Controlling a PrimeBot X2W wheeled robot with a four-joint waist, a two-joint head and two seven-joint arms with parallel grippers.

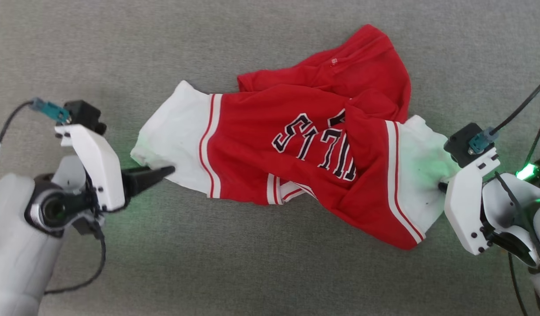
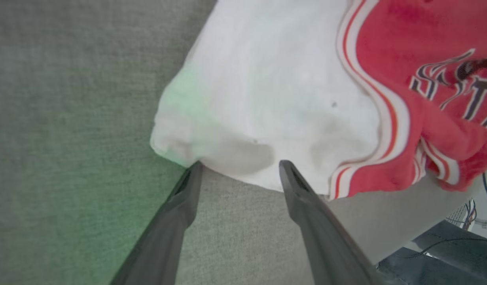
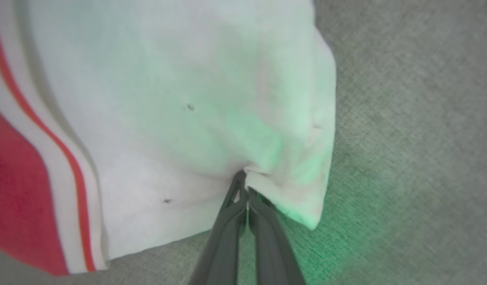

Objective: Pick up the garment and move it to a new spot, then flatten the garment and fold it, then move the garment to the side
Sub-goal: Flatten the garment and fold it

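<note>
- Head view has the garment (image 1: 305, 145) sprawled across the middle of the grey surface (image 1: 270, 272), its red body bunched and folded over itself, with a white sleeve flung out toward each arm.
- Right claw (image 3: 244, 180) is clenched on the right-side sleeve (image 3: 188, 99). Both dark fingers are pinched together, with a pucker of white cloth caught at their tips.
- Left claw (image 2: 239, 163) is spread wide and grasping nothing. Its fingertips sit right at the hem of the left-side sleeve (image 2: 267, 79); whether they touch it or stop just short is hard to call.
- Step in hand, by my read, is the pick-up: one sleeve secured, the other being lined up.
- Next move calls for the left claw to ease forward until the hem lies between its fingers, then close. After that both arms should lift evenly, or the bunched body may drag or slip free.
- Writing: black, white-outlined lettering (image 1: 316, 147) runs across the chest, upside down from the head. "ULLS" reads clearly, but the leading letter is lost in a fold.
- A small white tag (image 1: 333, 61) sits on the upper red part, too small to read.
</note>
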